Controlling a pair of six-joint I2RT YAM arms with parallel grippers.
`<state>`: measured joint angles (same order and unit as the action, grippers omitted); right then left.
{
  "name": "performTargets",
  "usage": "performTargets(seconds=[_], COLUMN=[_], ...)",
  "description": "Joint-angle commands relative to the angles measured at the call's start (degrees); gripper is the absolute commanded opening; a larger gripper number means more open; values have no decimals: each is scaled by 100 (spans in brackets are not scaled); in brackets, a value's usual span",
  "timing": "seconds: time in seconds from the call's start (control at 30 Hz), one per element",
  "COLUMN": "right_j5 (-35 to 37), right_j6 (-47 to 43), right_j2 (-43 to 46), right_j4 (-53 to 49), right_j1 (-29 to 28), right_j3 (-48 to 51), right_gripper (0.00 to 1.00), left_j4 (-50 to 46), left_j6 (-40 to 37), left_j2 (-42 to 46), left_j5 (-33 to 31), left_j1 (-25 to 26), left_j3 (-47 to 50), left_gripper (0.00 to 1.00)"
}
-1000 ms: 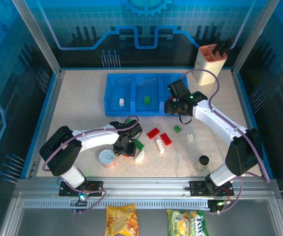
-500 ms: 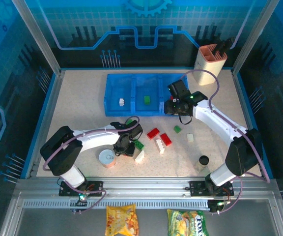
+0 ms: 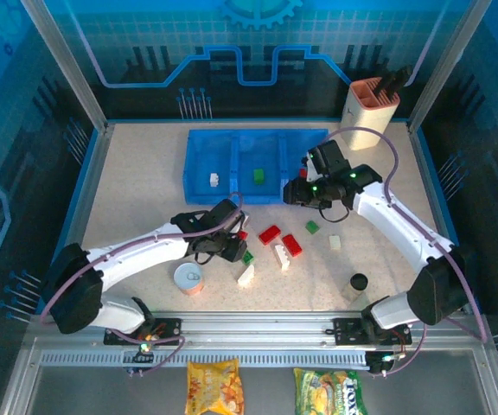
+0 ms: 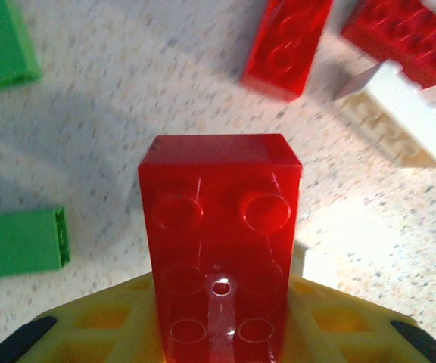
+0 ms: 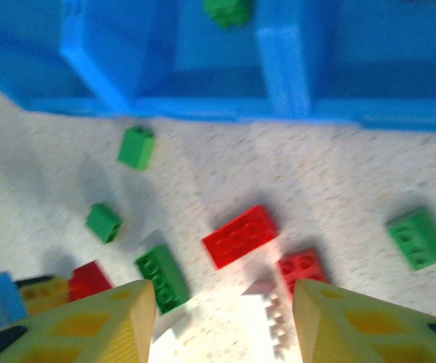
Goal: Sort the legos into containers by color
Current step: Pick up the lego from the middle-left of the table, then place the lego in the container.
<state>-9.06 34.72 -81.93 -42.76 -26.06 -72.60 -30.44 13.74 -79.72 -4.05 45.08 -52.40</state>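
gripping a red lego [image 4: 219, 242], your left gripper [image 3: 232, 245] hangs near a green lego [image 4: 21, 242]; your right gripper [image 5: 224, 304] gapes empty.

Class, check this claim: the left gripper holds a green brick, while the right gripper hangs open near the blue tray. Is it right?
Not quite: the left gripper holds a red brick, not a green one, as the left wrist view shows. The right gripper does hang open near the blue tray.
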Motion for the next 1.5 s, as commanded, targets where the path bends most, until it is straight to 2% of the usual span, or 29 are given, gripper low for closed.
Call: performTargets(seconds=[0.0, 0.23, 0.5, 0.83, 1.47], right_j5=[-1048, -2231, -2873, -3321, -3201], right_j6=[188, 418, 603, 738, 661], right_j2=[231, 293, 336, 208, 237], right_j4=[93, 341, 609, 943, 1069], right_j1=[94, 121, 128, 128, 119], right_j3=[192, 564, 834, 1096, 1221], right_gripper=[53, 53, 53, 51, 42], left_j4=[510, 1088, 1449, 1703, 1743], left_j6=[-727, -1201, -1331, -1221, -1086], left_j2=[200, 296, 282, 248, 1], left_j5=[307, 771, 1175, 1302, 1729], left_j1=[46, 47, 51, 45, 56], left_j3=[-183, -218, -295, -381, -609], left_gripper=[35, 33, 34, 34, 35])
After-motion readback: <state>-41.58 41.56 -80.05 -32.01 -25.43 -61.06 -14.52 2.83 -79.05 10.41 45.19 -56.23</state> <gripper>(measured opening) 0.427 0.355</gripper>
